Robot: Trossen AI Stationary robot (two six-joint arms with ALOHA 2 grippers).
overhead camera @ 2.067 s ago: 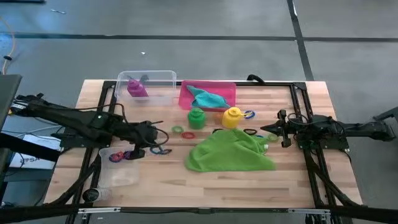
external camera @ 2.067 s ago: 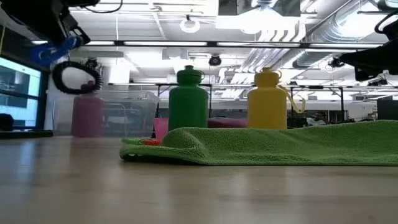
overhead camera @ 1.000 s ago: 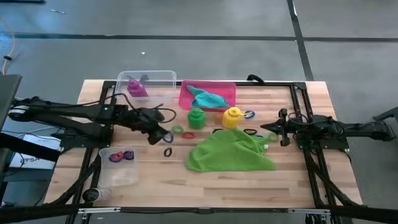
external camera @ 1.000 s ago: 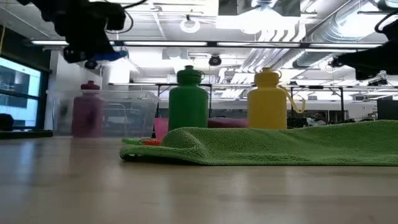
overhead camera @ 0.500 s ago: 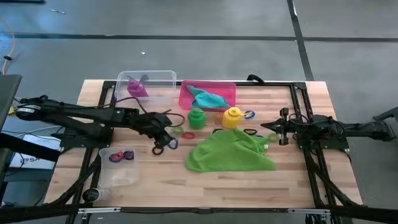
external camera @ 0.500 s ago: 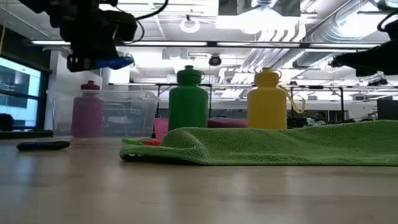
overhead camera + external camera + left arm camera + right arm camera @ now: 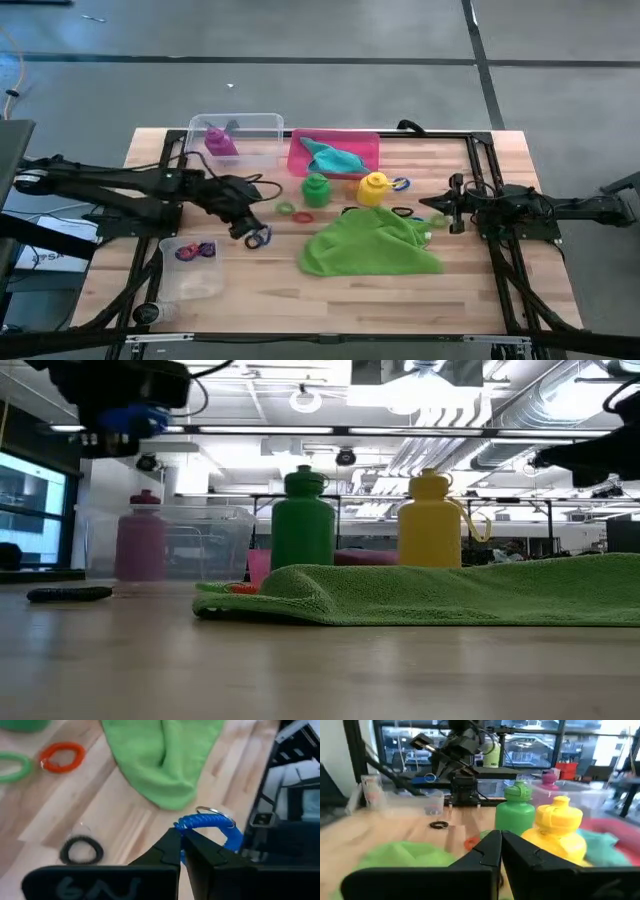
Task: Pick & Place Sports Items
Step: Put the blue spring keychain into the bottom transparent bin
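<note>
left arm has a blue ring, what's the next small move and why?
Probably carry it over to the small tub near the table's front left and release. The left pincer is shut on the blue ring, lifted off the table, and that tub already holds a few rings. The right pincer waits shut at the right side.

High view: slanting down from above, far enough to take in the whole table (image 7: pixel 470 290) and both arms.
Low view: at table-top height, level across the boards into the room, close on the green cloth (image 7: pixel 450 592).
Left wrist view: down past the left tool (image 7: pixel 182 842), close over the table, onto that same cloth's edge.
Right wrist view: low and level past the right tool (image 7: pixel 501 851).
Shared: green bottle (image 7: pixel 302 520) and yellow bottle (image 7: pixel 430 520) appear in the high, low and right wrist views.
</note>
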